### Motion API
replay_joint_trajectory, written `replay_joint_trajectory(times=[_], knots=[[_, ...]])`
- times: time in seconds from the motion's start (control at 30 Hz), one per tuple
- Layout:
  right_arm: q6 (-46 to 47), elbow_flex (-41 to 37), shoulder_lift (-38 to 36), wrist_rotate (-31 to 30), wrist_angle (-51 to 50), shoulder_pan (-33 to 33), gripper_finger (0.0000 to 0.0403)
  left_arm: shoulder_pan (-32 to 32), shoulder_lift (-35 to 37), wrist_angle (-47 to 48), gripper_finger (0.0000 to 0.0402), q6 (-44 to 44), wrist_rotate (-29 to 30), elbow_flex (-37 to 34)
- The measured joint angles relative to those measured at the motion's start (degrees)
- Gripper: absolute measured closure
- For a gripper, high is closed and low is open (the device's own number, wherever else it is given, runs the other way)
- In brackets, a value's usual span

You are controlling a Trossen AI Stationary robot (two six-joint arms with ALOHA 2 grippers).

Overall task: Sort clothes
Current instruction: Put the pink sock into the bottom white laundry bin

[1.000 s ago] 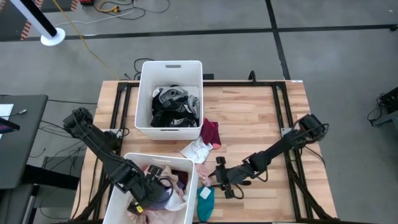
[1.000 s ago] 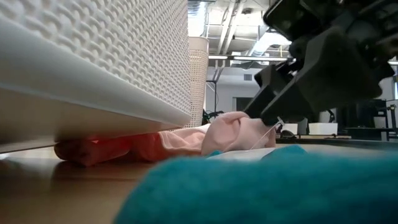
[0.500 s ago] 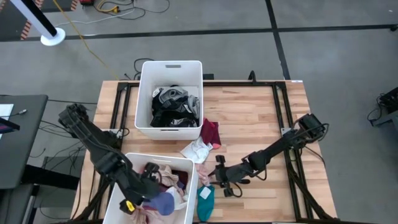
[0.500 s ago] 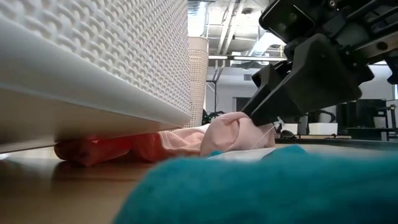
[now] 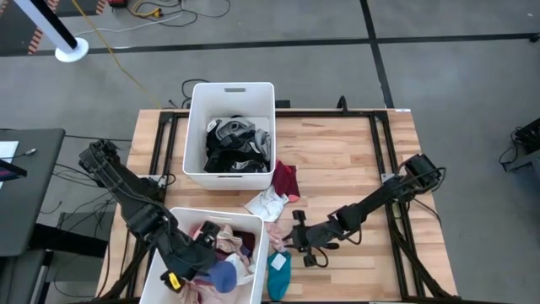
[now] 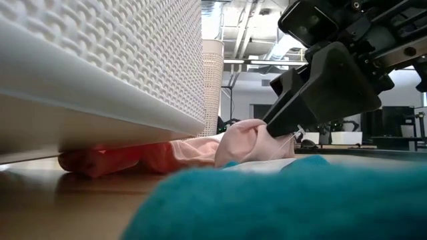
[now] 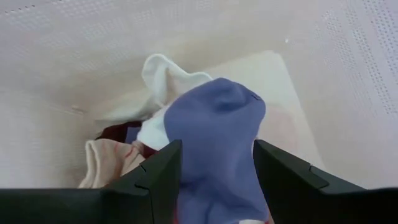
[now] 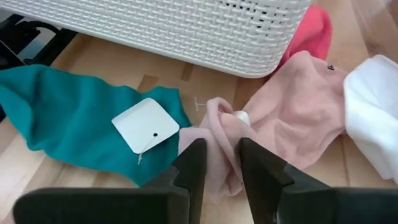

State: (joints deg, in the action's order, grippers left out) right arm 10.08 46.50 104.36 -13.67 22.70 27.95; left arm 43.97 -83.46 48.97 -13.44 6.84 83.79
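Pinching a fold of the soft pink garment, the right hand sits low on the wooden desk, just beside the nearer white woven-textured bin. A teal cloth with a white square tag lies flat beside that pink fabric; a white piece is cut off at the edge. A coral-pink garment is partly hidden under the bin's wall. Inside this bin, the left hand is part open around a blue-violet sock above crumpled white and cream garments. The farther white bin holds dark and grey clothes; a maroon piece lies beside it.
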Motion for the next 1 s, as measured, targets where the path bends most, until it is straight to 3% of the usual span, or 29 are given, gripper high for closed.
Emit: replay_joint_trajectory(times=[0.17, 0.47, 0.77, 1.0], knots=[[0.0, 0.0, 0.0, 0.0, 0.0, -0.6, 0.0312, 0.0, 0.0, -0.1, 0.0208, 1.6, 2.4, 0.0], [-0.5, 0.0, 0.0, 0.0, -1.3, -0.7, 0.0394, 0.0, 0.0, -2.6, 0.0209, 5.5, 3.9, 0.0], [-1.8, 0.0, -0.4, -1.2, -1.7, 0.2, 0.0401, 0.0, 0.0, -3.8, 0.0209, 10.3, 7.1, 0.0], [-4.2, 0.0, -4.7, -1.4, -3.3, 0.9, 0.0402, 0.0, 0.6, -3.9, 0.0209, 13.2, 10.3, 2.5]])
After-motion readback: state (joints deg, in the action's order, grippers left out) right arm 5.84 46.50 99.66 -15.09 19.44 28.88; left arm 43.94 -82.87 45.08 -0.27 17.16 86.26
